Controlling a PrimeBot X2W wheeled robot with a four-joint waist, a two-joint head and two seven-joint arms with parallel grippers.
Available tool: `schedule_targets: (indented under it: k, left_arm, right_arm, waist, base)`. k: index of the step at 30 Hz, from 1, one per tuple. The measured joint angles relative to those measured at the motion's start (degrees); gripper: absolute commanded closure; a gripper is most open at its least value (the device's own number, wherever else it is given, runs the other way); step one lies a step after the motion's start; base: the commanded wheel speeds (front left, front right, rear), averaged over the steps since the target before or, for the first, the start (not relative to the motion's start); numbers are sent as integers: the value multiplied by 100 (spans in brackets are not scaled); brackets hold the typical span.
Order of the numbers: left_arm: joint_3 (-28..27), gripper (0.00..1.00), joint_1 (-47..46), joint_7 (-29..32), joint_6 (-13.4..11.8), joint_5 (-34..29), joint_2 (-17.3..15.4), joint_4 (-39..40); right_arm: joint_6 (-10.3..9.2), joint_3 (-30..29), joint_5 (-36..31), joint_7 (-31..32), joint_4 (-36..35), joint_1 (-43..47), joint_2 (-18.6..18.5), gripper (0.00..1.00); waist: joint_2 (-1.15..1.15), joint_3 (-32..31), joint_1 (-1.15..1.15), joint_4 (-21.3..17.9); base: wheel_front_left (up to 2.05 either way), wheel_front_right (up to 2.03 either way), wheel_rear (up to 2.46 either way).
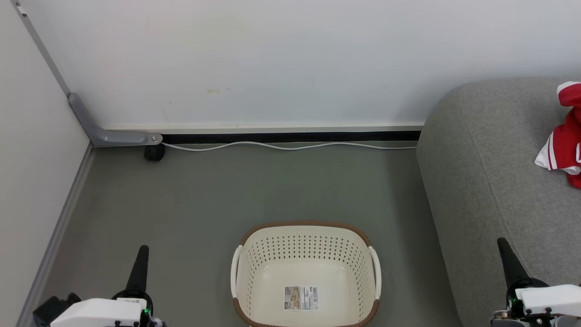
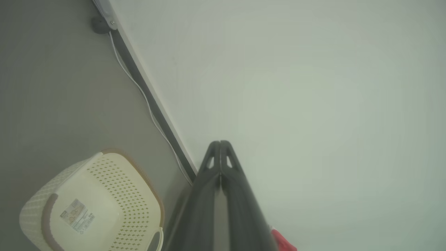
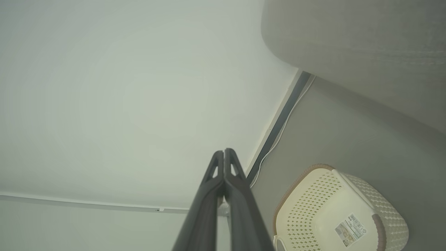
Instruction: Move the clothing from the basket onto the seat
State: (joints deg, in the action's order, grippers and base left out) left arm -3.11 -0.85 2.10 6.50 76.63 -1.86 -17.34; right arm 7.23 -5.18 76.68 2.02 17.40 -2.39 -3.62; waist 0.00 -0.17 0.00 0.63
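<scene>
The cream basket (image 1: 306, 268) stands on the floor at the bottom centre of the head view, holding nothing but a barcode label; its perforated wall also shows in the wrist views (image 2: 115, 181) (image 3: 313, 209). Red clothing (image 1: 566, 136) with white stripes lies crumpled on the grey seat (image 1: 481, 181) at the right edge, and a sliver of the clothing (image 2: 284, 242) peeks past my left fingers. My left gripper (image 1: 143, 249) (image 2: 220, 143) is shut and empty, to the left of the basket. My right gripper (image 1: 501, 241) (image 3: 223, 151) is shut and empty, over the seat's front.
A white wall (image 1: 272, 59) runs along the back with a black gap and a white cable (image 1: 290, 146) at its foot. A grey bracket (image 1: 100, 131) and a small black foot (image 1: 154, 153) sit in the far left corner. Grey floor (image 1: 204, 200) surrounds the basket.
</scene>
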Motion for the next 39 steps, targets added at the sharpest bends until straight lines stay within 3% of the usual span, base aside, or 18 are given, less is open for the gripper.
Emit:
schedule_targets:
  k: [24,39]
  left_arm:
    - [-148,100,-204,396,52,1491,-5,153]
    - [-153,100,-204,401,53,1528,-5,158]
  right_arm:
    - [0,-225,1473,402,-152,-135,130,100]
    - [0,-230,1484,402,-157,-169,132,100]
  waist:
    - [0,35,0,-64]
    - [0,35,0,-64]
  base:
    - [0,0,0]
    - [0,0,0]
